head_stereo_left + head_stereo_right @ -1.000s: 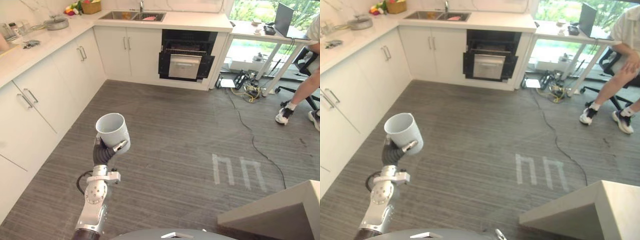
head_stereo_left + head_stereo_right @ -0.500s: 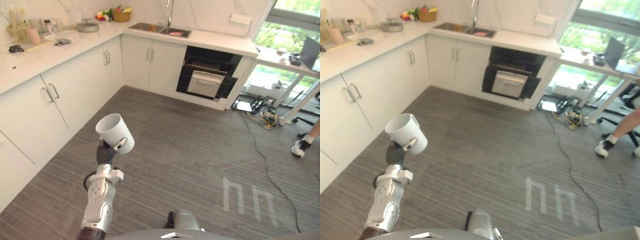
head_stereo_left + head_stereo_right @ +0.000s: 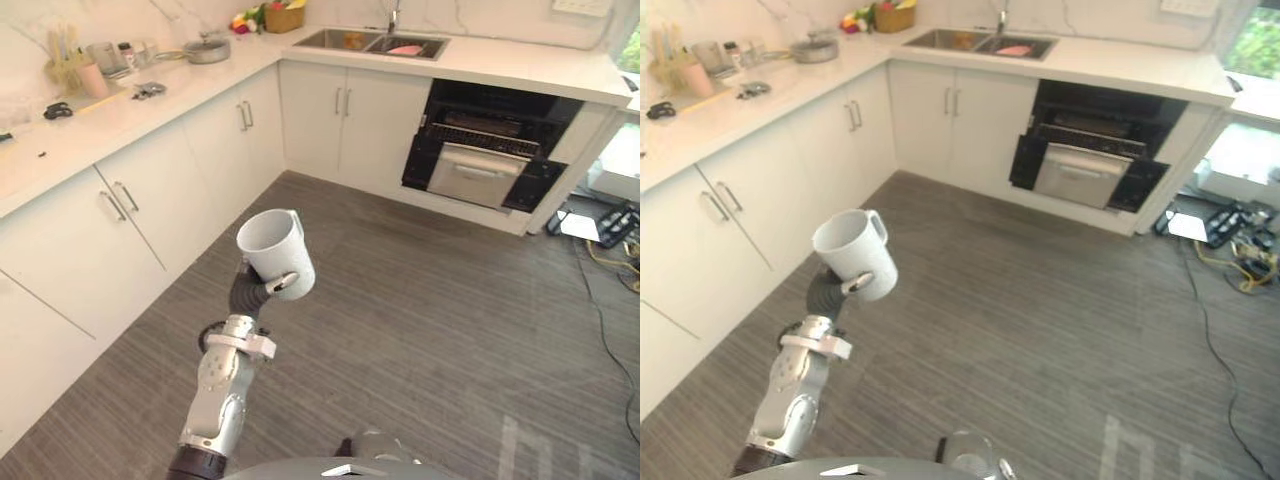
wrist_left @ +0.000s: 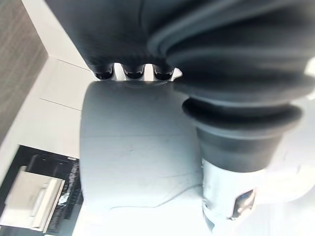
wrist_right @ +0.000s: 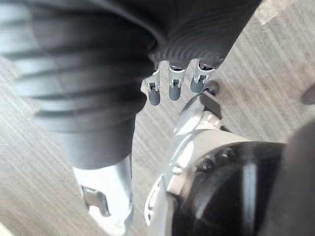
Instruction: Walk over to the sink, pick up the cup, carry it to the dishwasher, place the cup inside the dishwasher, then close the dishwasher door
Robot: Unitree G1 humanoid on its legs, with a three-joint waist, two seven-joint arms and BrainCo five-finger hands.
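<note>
Left robot hand [image 3: 268, 288] is wrapping the cup [image 3: 275, 245] from below; we are gripping its lower wall with the thumb on the near side, and in the left wrist view the dark fingertips [image 4: 133, 73] are curling over the cup's pale side. We are holding the cup in the air above the grey floor [image 3: 430, 320], its mouth facing up and tilting slightly away from us, its handle sticking out near the rim on the side toward the dishwasher [image 3: 485, 150]. The dishwasher is standing well apart from the cup, across the floor, under the far worktop [image 3: 520, 75]; its door is hanging partly open and a rack is showing inside. The sink [image 3: 375, 42] is sitting in that worktop, to the left of the dishwasher; a basket [image 3: 283, 15] and a pot [image 3: 207, 48] are resting nearer the corner. White cabinets [image 3: 120, 220] are running along our left. Right robot hand [image 5: 174, 84] is hanging low over the floor, fingers relaxed, holding nothing.
</note>
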